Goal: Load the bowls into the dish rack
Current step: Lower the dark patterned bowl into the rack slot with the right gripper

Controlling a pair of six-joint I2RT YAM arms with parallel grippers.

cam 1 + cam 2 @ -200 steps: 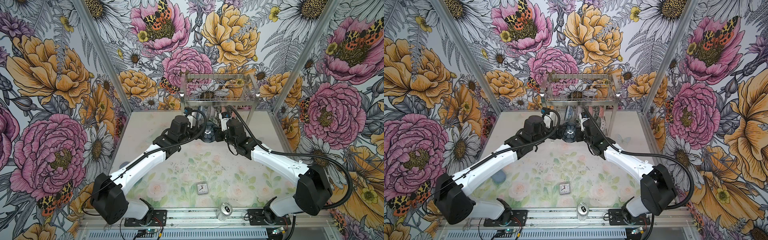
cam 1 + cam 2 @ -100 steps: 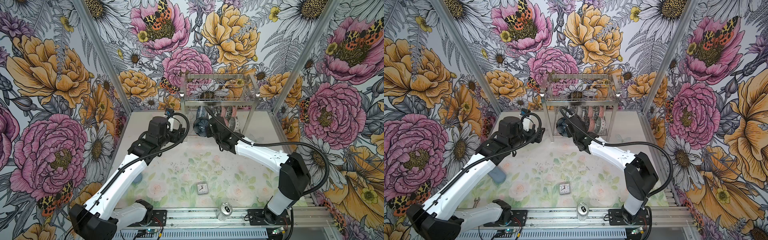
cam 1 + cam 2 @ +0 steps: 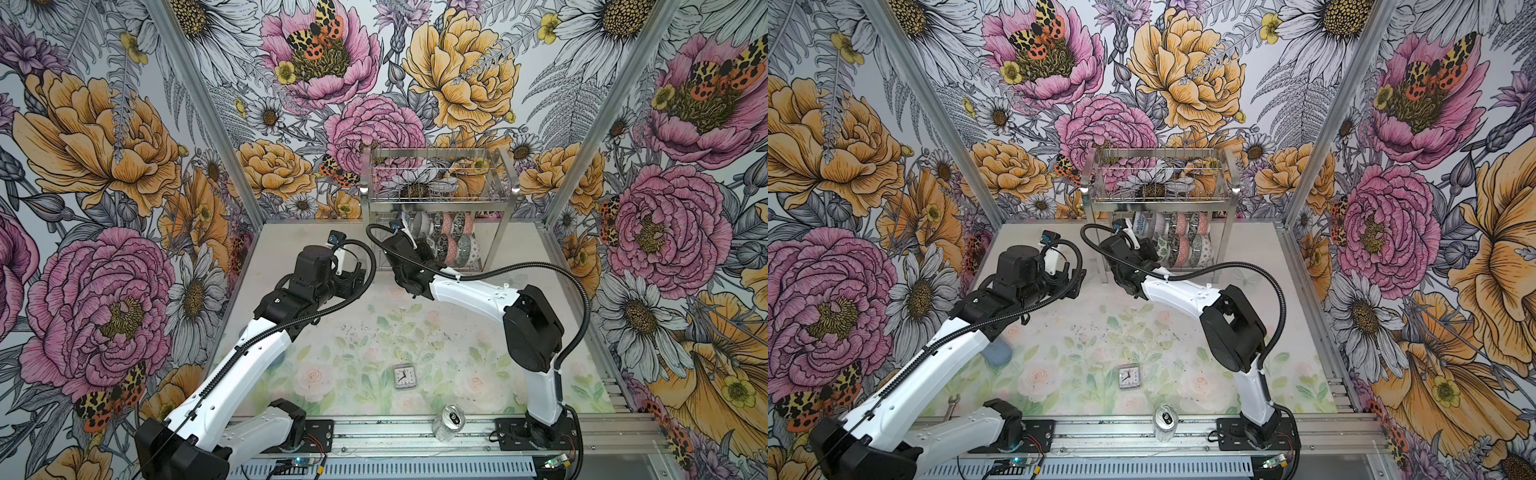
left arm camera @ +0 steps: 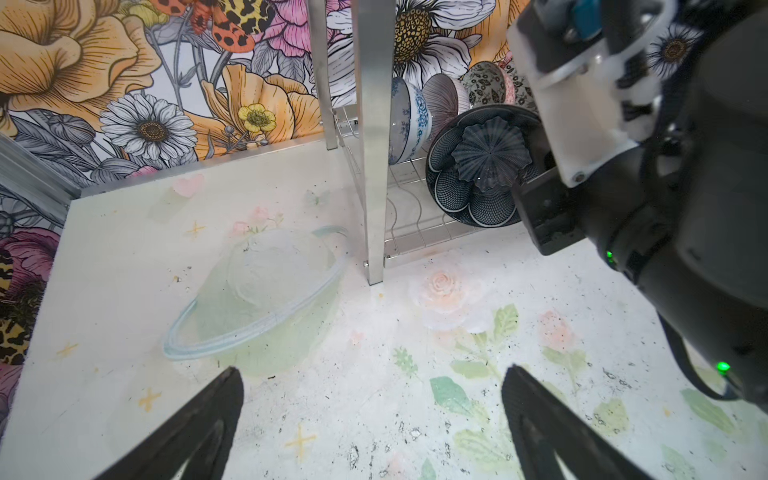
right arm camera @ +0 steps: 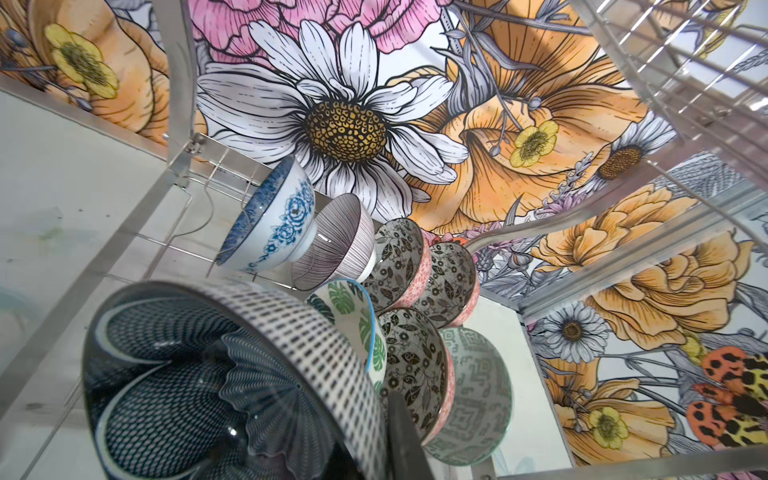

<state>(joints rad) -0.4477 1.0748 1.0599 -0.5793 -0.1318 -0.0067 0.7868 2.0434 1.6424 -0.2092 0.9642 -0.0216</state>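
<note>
- Rack: I see the dish rack (image 3: pixel 505 232) standing at the far edge of the table (image 3: pixel 332 332), close to the back wall, in both top views. It has a basket tier above and a wavy-wire tier below.
- Load: the bowls (image 3: pixel 457 239) stand on edge on the lower tier in two close-packed rows.
- Rear row: in the right wrist view, a blue floral bowl (image 5: pixel 274 224) sits at the left end with a striped bowl (image 5: pixel 336 241) just beside it. Black-and-white floral ones follow.
- Front row: a green leaf bowl (image 5: pixel 353 316) comes first in the rack, and a green geometric bowl (image 5: pixel 473 382) stands farther along.
- Right gripper (image 4: pixel 525 187): its jaws are clamped on the rim of the dark blue bowl (image 4: pixel 478 166). I hold that bowl on edge at the left end of the front row, just beside the green leaf bowl, with its hollow side facing the left arm. I cannot tell whether its lower edge rests on the wires.
- Left gripper (image 4: pixel 372 374): its fingers are spread wide with nothing between them. It hovers above bare table near the rack's front left post (image 4: pixel 372 145), apart from every bowl.
- Bystanders: a clock (image 3: pixel 402 376) lies flat near the front middle of the table. A can (image 3: pixel 450 422) stands on the rail (image 3: pixel 395 432) just in front of it.
</note>
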